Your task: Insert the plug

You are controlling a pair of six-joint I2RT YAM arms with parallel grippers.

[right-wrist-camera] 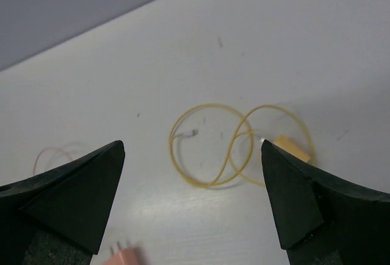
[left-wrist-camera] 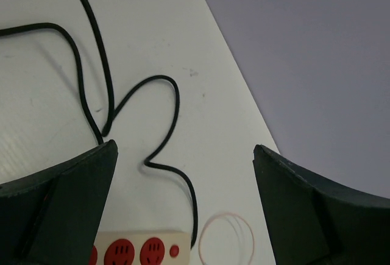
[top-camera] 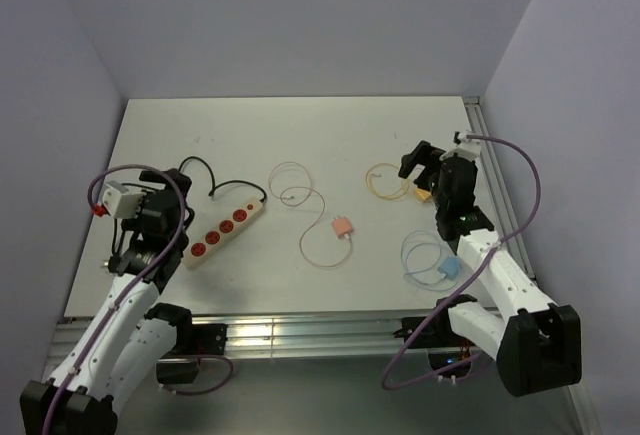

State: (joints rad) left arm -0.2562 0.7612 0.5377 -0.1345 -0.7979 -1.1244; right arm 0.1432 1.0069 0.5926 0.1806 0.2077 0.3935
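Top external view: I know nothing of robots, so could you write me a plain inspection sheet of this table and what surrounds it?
Surface: white table, a few faint marks.
Job's things: cream power strip with red sockets, nothing plugged in; pink plug, yellow plug and blue plug lie loose, apart from it. Which one is meant, I cannot tell.
Clutter: nothing seen.
Grippers: left pincer open over the black cord; right pincer open over the yellow cable; both hold nothing.
Cables: black cord looped; pink cable and blue cable coiled; purple cables along the arms.
Surroundings: plain lilac walls on three sides.
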